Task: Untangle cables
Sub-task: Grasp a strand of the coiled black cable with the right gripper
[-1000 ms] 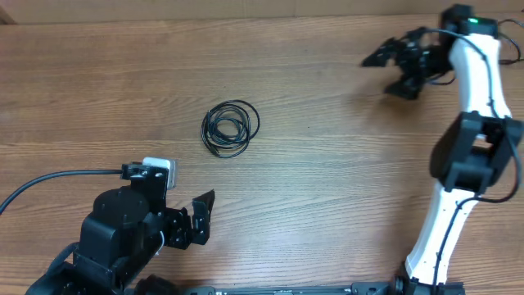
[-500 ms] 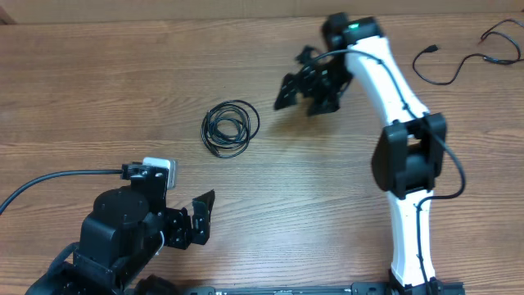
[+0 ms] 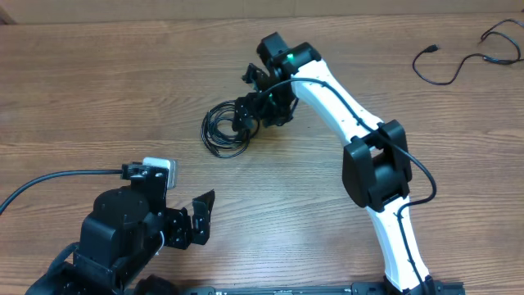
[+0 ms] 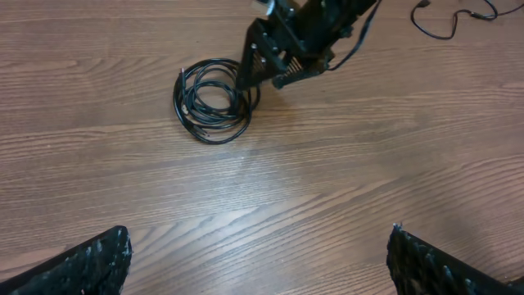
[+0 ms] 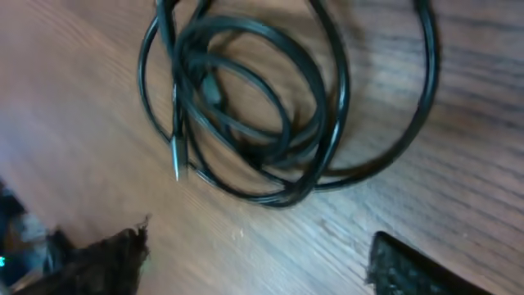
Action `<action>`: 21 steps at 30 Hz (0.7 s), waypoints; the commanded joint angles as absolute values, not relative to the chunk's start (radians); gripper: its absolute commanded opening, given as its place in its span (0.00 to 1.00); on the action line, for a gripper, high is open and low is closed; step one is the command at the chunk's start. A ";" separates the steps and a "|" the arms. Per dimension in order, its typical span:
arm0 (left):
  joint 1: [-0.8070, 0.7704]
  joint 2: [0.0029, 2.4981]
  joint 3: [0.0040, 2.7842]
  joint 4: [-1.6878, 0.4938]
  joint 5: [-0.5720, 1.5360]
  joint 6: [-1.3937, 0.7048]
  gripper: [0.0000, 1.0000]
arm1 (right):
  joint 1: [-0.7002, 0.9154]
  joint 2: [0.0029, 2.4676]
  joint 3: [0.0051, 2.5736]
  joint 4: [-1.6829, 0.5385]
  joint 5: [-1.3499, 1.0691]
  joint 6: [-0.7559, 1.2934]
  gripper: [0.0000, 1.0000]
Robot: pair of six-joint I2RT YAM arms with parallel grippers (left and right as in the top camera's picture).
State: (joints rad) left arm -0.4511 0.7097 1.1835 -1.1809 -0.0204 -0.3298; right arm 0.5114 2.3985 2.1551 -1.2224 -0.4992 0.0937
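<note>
R gripper (image 3: 246, 115): jaws wide apart, nothing betw them. Wrist cam shows both fingers (image 5: 106, 258) at the bottom corners, bare wood in the gap, and the cable bundle (image 5: 262, 106) just ahead of the tips. Overhead puts the gripper over the bundle's right edge. Touching or not: not yet, though wrist view is blurred.

The bundle is several thin black loops stacked in a tight coil. It lies flat on the table (image 3: 327, 205), left of centre, toward the far side. One plug tip (image 5: 178, 160) pokes out at the coil's left in the wrist view, prob a free end.

L gripper (image 3: 196, 217): also wide, empty, near the front-left edge, well apart from the bundle. Its cam sees the coil and R gripper far ahead.

Loose cords (image 3: 458, 61) lie at the far-right corner, spread out, well apart from the coil.

Step, IMO: pre-grasp on the bundle w/ R arm. Nothing is lifted and the coil is intact, but this one is under way.

Next move needs:
- Go lower so a strand sits betw the fingers.
- Pinch ONE outer loop or the plug end, not the stack, else the whole coil comes up as a lump.
- Prob L arm pins the rest while R pulls.
- Thin cord flat on wood means the tips must reach the surface. Slip-off is likely.
</note>
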 commanded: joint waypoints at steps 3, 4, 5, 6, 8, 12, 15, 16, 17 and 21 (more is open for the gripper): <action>-0.452 0.711 1.181 -1.178 -0.033 -0.311 1.00 | 0.529 2.387 2.136 -1.177 -0.439 0.142 0.75; -0.452 0.711 1.181 -1.178 -0.033 -0.311 1.00 | 0.530 2.387 2.133 -1.169 -0.434 0.142 0.72; -0.452 0.711 1.181 -1.178 -0.033 -0.310 1.00 | 0.530 2.387 2.130 -1.163 -0.423 0.143 0.66; -0.452 0.711 1.180 -1.178 -0.033 -0.311 0.99 | 0.530 2.387 2.123 -1.155 -0.401 0.158 0.63; -0.452 0.711 1.181 -1.178 -0.033 -0.311 1.00 | 0.530 2.387 2.105 -1.132 -0.366 0.193 0.62; -0.452 0.711 1.181 -1.178 -0.033 -0.310 1.00 | 0.530 2.387 2.047 -1.062 -0.368 0.213 0.62; -0.452 0.711 1.181 -1.178 -0.033 -0.311 0.99 | 0.538 2.387 1.997 -0.997 -0.371 0.213 0.59; -0.452 0.711 1.180 -1.178 -0.033 -0.311 1.00 | 0.541 2.387 1.990 -0.985 -0.374 0.213 0.57; -0.452 0.711 1.181 -1.178 -0.033 -0.311 1.00 | 0.543 2.387 1.985 -0.976 -0.376 0.213 0.56; -0.452 0.711 1.181 -1.178 -0.033 -0.311 1.00 | 0.550 2.387 1.983 -0.964 -0.379 0.213 0.41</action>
State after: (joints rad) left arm -0.4511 0.7097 1.1835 -1.1812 -0.0204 -0.3302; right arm 0.5343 2.3985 1.9877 -0.9783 -0.3843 0.2092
